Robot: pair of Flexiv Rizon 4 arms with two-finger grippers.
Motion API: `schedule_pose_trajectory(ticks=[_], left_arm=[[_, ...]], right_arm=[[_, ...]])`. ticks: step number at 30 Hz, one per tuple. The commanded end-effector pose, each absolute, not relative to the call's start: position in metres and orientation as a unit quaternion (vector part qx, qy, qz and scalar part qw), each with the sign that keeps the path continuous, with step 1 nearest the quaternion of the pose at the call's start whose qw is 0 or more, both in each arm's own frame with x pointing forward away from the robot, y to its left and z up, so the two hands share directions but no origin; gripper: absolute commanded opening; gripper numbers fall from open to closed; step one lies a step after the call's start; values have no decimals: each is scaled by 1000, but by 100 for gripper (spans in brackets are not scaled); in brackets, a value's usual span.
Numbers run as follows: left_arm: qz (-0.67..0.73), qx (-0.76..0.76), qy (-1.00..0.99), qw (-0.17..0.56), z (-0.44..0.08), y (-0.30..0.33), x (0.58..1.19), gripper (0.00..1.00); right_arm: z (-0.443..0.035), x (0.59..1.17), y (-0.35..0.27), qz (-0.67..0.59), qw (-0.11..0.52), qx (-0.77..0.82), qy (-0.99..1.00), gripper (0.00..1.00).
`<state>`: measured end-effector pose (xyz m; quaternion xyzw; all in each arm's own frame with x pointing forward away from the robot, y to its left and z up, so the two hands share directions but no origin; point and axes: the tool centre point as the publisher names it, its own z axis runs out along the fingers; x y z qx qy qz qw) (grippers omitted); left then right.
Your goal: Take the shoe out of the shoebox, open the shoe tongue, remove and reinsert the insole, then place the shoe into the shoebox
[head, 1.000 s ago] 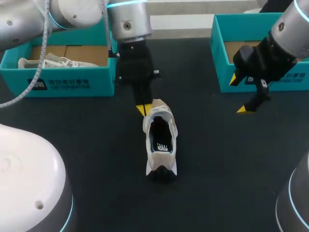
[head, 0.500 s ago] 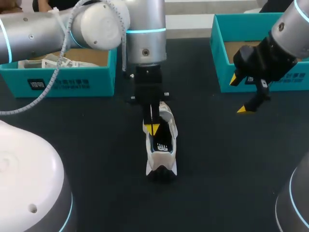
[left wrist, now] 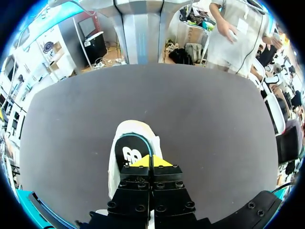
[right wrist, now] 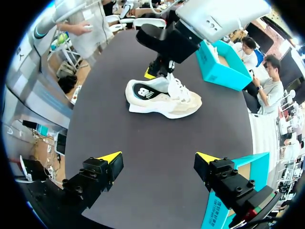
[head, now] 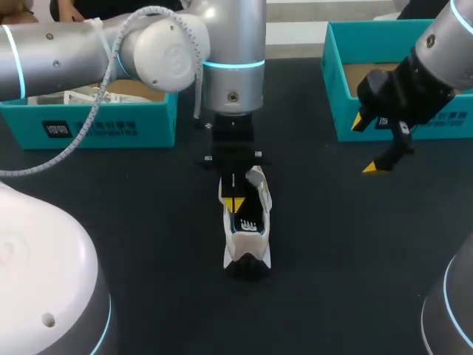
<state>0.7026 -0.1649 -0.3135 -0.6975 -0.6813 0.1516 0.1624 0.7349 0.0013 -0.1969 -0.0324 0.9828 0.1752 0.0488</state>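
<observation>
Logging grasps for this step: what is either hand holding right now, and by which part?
Right hand holds nothing. Left hand is shut at the shoe opening; any pinch there cannot be told.

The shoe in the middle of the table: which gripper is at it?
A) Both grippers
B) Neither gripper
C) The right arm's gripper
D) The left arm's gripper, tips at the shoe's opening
D: the left gripper has its yellow tips together at the opening of the shoe, while the right gripper hangs open off to the side, clear of it.
</observation>
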Motion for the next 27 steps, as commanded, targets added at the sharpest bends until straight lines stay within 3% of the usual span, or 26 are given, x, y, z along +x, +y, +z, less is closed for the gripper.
schedule_pose_trajectory(ticks=[1,27], left_arm=[[151,-698,-681,161,-314,-164,703,0],[125,-676,-717,115,-384,-193,712,0]], right_arm=[[-198,735,2,175,49,-32,983,100],[-198,735,2,175,49,-32,983,100]])
